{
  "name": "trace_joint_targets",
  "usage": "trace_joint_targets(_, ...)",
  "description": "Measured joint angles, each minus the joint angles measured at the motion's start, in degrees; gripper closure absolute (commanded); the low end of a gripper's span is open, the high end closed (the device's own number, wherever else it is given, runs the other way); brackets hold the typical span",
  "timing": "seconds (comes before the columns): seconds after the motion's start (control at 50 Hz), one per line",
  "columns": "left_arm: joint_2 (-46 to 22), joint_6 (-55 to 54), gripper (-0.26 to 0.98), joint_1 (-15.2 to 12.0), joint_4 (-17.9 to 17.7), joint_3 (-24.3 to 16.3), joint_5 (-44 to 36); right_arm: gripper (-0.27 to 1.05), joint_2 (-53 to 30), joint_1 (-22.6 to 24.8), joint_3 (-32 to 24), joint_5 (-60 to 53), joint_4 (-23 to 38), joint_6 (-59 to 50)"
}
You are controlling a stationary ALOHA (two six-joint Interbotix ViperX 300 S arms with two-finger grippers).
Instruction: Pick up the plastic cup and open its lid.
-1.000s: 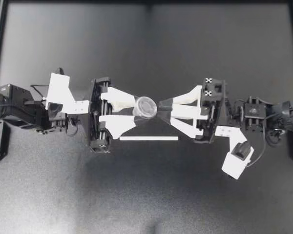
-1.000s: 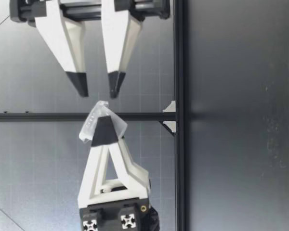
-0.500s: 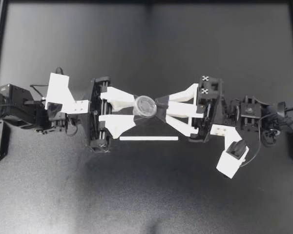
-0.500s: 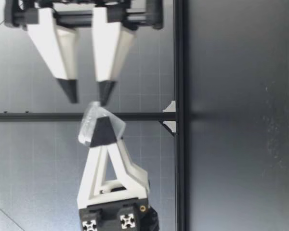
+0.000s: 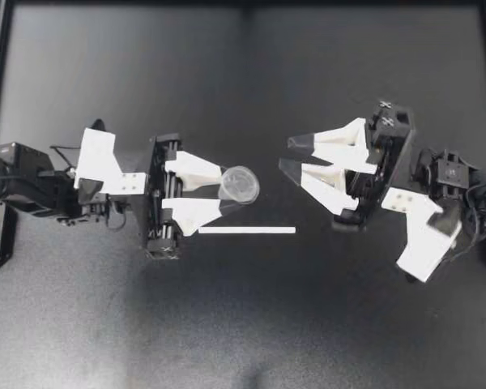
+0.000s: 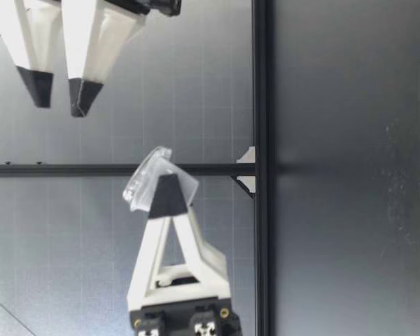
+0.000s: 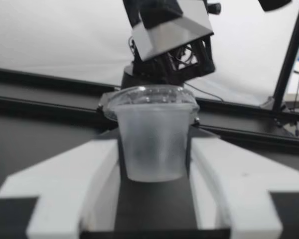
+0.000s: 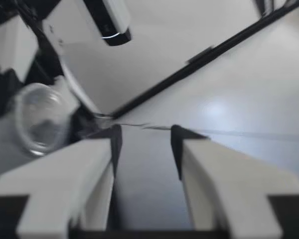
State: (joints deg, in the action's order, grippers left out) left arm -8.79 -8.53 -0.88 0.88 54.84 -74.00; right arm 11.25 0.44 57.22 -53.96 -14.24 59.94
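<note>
Dark tabletop lies under both arms, which work well above it. Closest to the left wrist camera, the left gripper is clamped on the plastic cup. One white finger presses each side of the cloudy wall, the jaws standing about as wide as the cup. The cup is held clear of the table and looks somewhat tilted in the low view. Its clear lid sits on the rim and appears fully seated.

Beyond the cup, the right gripper has changed most. Half a second ago its tips were at the lid's edge; now it has drawn back, well apart from the cup, its fingers partly open with nothing between them. Judging from that, the pull on the lid did not take. The opening step is still to do, and the right arm would need to come in again for a firmer bite on the rim.

Farther off, a thin white strip lies flat on the table near the cup. A black frame rail runs along the table's far edge. Neither blocks the path between the grippers.
</note>
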Motion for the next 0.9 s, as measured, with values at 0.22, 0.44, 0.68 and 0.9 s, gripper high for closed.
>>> trace_joint_targets(0.22, 2.6, 2.6, 0.51, 0.0, 0.2, 2.5, 0.7, 0.31, -0.1, 0.0, -0.7, 7.5, 0.8, -27.4)
trace_joint_targets(0.44, 5.8, 5.3, 0.51, 0.0, 0.3, 3.0, 6.8, 0.31, 0.4, -0.1, -0.5, 13.1, 1.4, -42.0)
trace_joint_targets(0.68, 9.6, 6.6, 0.51, 0.0, 0.4, 4.5, 8.9, 0.31, 3.1, 0.0, 0.7, 14.6, 1.5, -46.8)
trace_joint_targets(0.9, 10.8, 6.7, 0.51, 0.0, 0.4, 4.7, 10.2, 0.31, 3.4, 0.0, 1.1, 14.6, 1.6, -47.5)
